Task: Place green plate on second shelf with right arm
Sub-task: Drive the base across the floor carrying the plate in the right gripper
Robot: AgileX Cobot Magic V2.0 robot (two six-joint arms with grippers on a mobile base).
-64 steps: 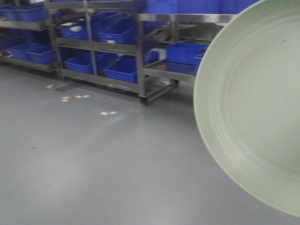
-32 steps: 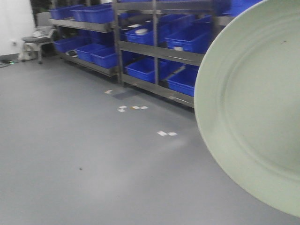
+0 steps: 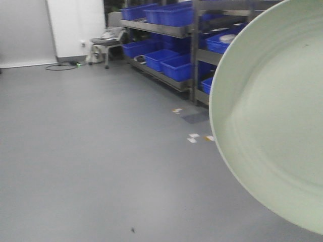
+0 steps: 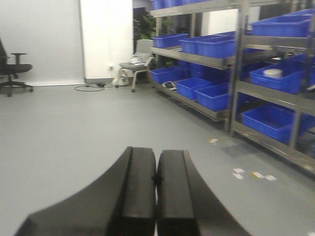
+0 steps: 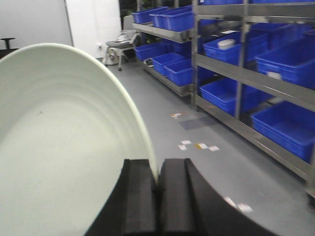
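The green plate (image 3: 272, 116) fills the right side of the front view, held on edge with its hollow face toward the camera. In the right wrist view the plate (image 5: 59, 142) fills the left half, and my right gripper (image 5: 157, 183) is shut on its rim, one black finger on each side. My left gripper (image 4: 156, 178) is shut and empty, pointing out over the grey floor. The metal shelf rack (image 5: 231, 59) with blue bins stands ahead and to the right, some way off.
Steel racks (image 3: 194, 55) hold several blue bins (image 4: 216, 96) along the right. A chair with clutter (image 3: 107, 43) stands by the white wall. An office chair (image 4: 12, 69) is far left. Paper scraps (image 3: 194, 137) lie on the grey floor (image 3: 101, 151).
The view has swung left: the racks slid to the right in frame, and the white wall and chair came into sight. The plate stays fixed in the front view.
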